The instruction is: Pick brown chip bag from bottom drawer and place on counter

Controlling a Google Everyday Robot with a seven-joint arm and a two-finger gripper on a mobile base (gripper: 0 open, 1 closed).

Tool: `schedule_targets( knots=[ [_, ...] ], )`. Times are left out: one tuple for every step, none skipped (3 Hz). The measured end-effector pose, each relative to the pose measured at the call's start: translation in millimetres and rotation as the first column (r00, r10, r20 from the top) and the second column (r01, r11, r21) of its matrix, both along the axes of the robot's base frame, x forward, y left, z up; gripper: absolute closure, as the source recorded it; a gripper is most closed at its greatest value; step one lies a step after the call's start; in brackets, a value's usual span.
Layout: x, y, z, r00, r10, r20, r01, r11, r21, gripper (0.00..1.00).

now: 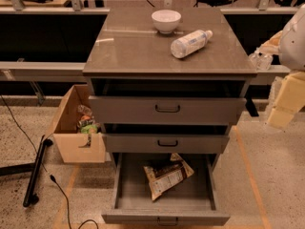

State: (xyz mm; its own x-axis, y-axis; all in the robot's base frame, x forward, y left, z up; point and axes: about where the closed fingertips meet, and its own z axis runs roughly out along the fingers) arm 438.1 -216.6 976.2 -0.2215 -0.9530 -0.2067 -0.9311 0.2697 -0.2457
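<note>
Lower centre of the frame: the brown chip bag (167, 175), crinkled and lying at a slant on the floor of the pulled-out bottom drawer (125, 194). Upper centre, on the desk (128, 51): a white bowl (166, 20) and, near it to the right, a clear bottle (190, 43) on its side. Right edge, mid-height: the gripper (284, 101), well apart from the bag; it is open. Left of the cabinet: an open cardboard box (71, 142).
</note>
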Motion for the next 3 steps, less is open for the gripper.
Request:
schedule_targets(
  knots=[
    [0,0,0,1.0000,0.000,0.000,0.000,1.000,0.000,0.00],
    [4,3,-31,0.9999,-0.010,-0.003,0.010,1.000,0.004,0.00],
    [9,14,-96,0.9995,0.022,-0.022,-0.022,1.000,0.001,0.00]
  ],
)
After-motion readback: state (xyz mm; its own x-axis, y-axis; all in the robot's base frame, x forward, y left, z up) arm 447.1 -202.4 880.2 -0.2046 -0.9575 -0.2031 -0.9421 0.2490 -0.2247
